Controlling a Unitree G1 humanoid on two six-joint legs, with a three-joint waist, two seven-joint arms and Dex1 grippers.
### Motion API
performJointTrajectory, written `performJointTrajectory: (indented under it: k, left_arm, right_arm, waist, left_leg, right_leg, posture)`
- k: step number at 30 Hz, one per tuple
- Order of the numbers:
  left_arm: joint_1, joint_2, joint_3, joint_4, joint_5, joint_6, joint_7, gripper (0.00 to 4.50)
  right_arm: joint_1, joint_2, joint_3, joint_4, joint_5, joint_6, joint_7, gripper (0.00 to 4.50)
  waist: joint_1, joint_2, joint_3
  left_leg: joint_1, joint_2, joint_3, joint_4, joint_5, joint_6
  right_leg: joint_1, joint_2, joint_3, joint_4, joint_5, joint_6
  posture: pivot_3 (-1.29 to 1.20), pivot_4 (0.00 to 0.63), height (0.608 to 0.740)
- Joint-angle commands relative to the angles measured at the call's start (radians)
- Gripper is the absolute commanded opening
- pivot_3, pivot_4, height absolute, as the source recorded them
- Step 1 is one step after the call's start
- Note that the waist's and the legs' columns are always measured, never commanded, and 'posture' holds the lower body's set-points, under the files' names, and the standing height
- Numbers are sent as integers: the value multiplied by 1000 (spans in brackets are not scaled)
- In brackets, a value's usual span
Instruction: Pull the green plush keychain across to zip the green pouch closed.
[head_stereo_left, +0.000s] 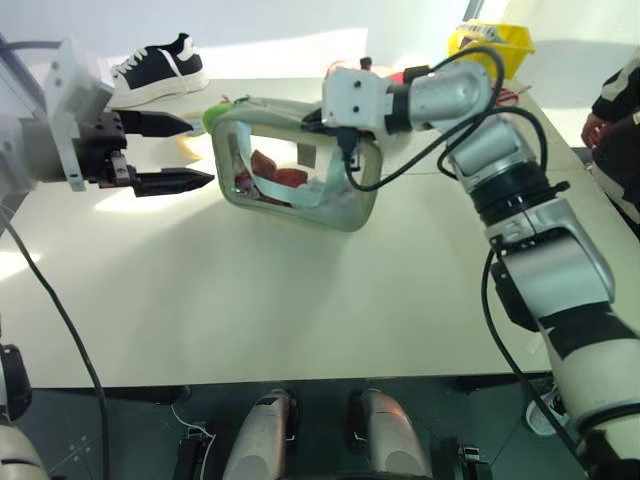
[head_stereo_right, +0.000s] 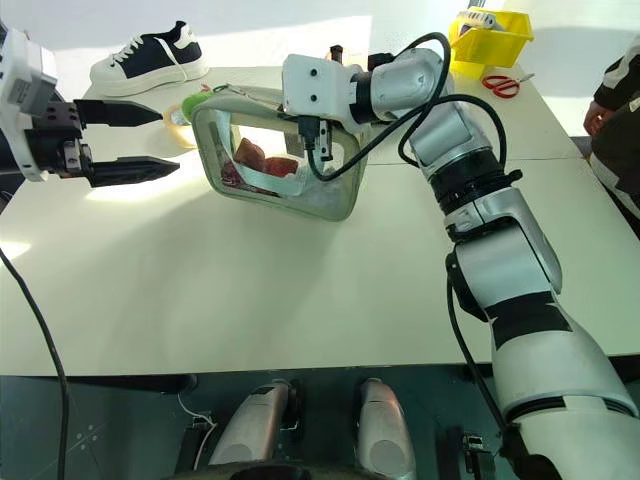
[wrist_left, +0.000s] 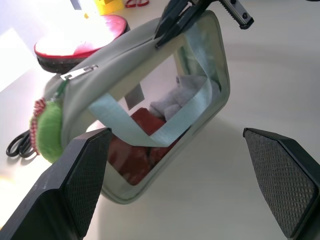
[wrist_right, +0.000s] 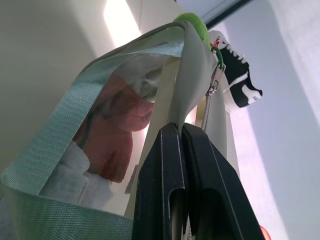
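The green pouch (head_stereo_left: 345, 212) is held up by my right gripper, its clear side showing reddish and grey contents. The green plush keychain (head_stereo_left: 213, 116) hangs from the zipper pull at the pouch's left end. My right gripper (wrist_right: 181, 131) is shut on the pouch's top fabric edge beside the zipper, toward the right end of the pouch; its black fingers (wrist_left: 176, 24) pinch that edge. To the left of the pouch my left gripper (head_stereo_left: 200, 152) is open, level with the keychain and a little short of it, touching nothing.
A black-and-white sneaker (head_stereo_left: 160, 65) stands at the table's far left. A red round case (wrist_left: 82, 45) sits behind the pouch. A yellow bin (head_stereo_left: 490, 45) and red scissors (head_stereo_right: 505, 85) are at the far right. A person (head_stereo_left: 615, 120) stands at the right edge.
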Motion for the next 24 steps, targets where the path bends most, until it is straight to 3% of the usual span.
performJointTrajectory:
  k: [1, 7, 14, 17, 21, 24]
  left_arm:
    - [-22, 12, 19, -5, 1, -17, 3, 4500]
    - [-35, 2, 5, 5, 2, -21, 2, 4500]
    - [-44, -13, -11, 16, 6, -25, -5, 4500]
    - [-58, -18, -18, 31, 9, -25, -10, 4500]
    - [-61, -11, -18, 56, 15, -30, -10, 4500]
    - [-42, 1, 0, 87, 27, -42, -1, 4500]
  right_arm:
    - [37, -27, -35, -11, 7, -82, 57, 48]
    - [76, -58, -60, -38, 31, -113, 160, 48]
    - [93, -69, -83, -34, 32, -13, 162, 48]
    - [101, -65, -121, -87, 61, 95, 152, 905]
    - [119, -112, -178, -241, 104, 310, 161, 2904]
    - [173, -179, -232, -412, 157, 485, 181, 2904]
  waist:
    - [4, 0, 0]
    - [3, 0, 0]
    - [5, 0, 0]
    - [6, 0, 0]
    - [6, 0, 0]
    - [9, 0, 0]
  left_leg:
    - [0, 0, 0, 0, 0, 0]
    - [1, 0, 0, 2, 0, 0]
    - [1, 0, 0, 2, 0, 0]
    - [1, 0, 0, 2, 0, 0]
    - [1, 0, 0, 2, 0, 0]
    - [1, 0, 0, 2, 0, 0]
  right_leg:
    - [0, 0, 0, 0, 0, 0]
    - [1, 0, 0, 1, 0, 0]
    - [1, 0, 0, 1, 0, 0]
    - [1, 0, 0, 1, 0, 0]
    - [1, 0, 0, 1, 0, 0]
    - [1, 0, 0, 1, 0, 0]
  posture:
    - [0, 150, 740]
    - [0, 150, 740]
    - [0, 150, 740]
    - [0, 150, 740]
    - [0, 150, 740]
    - [0, 150, 740]
